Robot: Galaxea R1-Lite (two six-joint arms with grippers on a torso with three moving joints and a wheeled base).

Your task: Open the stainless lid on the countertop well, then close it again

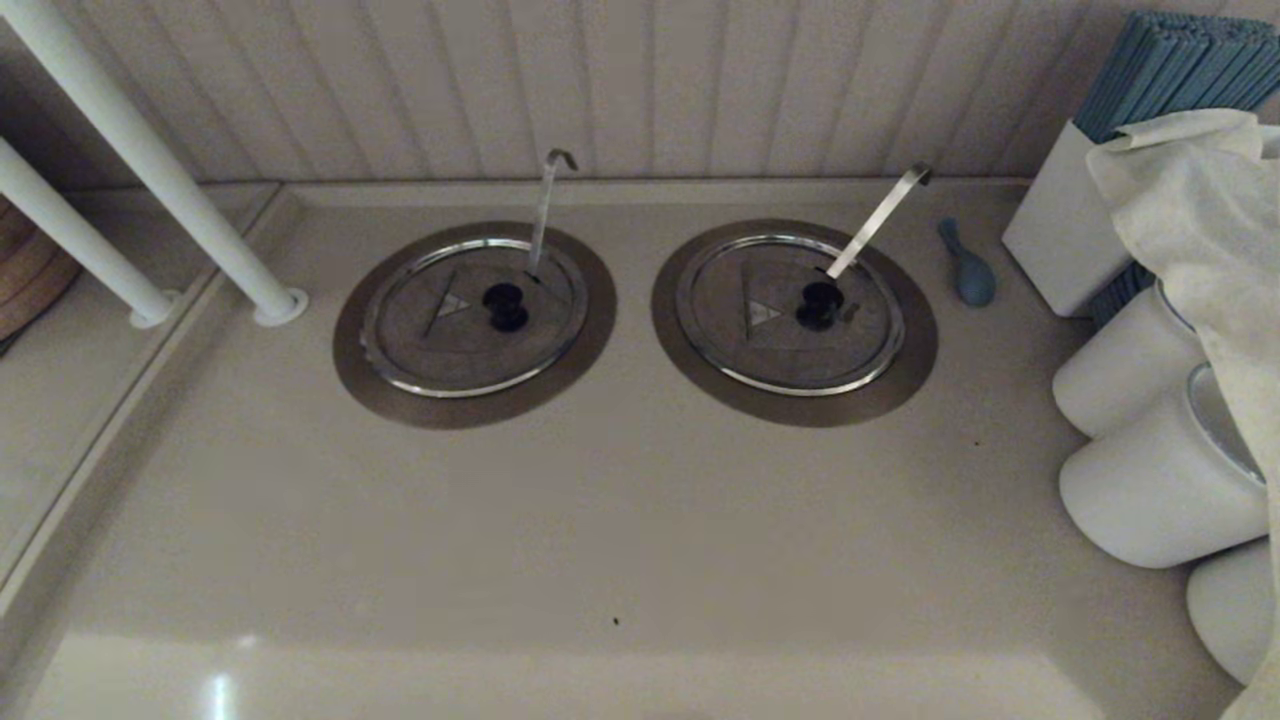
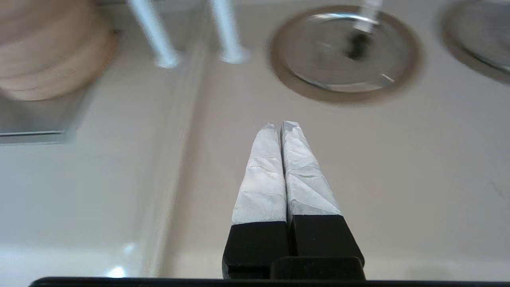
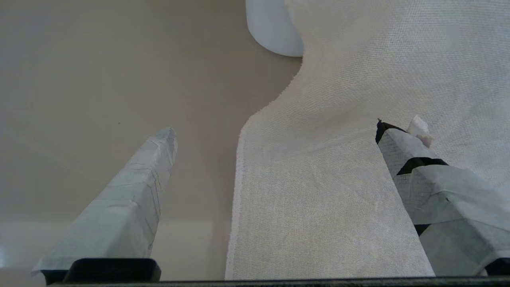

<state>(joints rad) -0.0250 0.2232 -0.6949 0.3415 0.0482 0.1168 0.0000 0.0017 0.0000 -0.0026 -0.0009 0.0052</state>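
Observation:
The stainless lid (image 1: 440,340) lies flat and closed on the left countertop well (image 1: 352,372). Its black knob (image 1: 506,306) is at the centre, and its thin hook-topped handle (image 1: 546,205) rises toward the back wall. Neither gripper shows in the head view. In the left wrist view my left gripper (image 2: 281,126) is shut on nothing, hovering over bare counter short of the lid (image 2: 318,56) and its bronze ring (image 2: 291,87). My right gripper (image 3: 277,131) is open, with a white cloth (image 3: 338,179) below its fingers.
The twin lid (image 1: 745,345) with a wide strip handle sits to the right. A blue object (image 1: 968,268), a white box (image 1: 1060,235), white jars (image 1: 1150,480) and a draped cloth (image 1: 1200,200) crowd the right side. White poles (image 1: 150,160) and a wooden item (image 2: 48,48) stand left.

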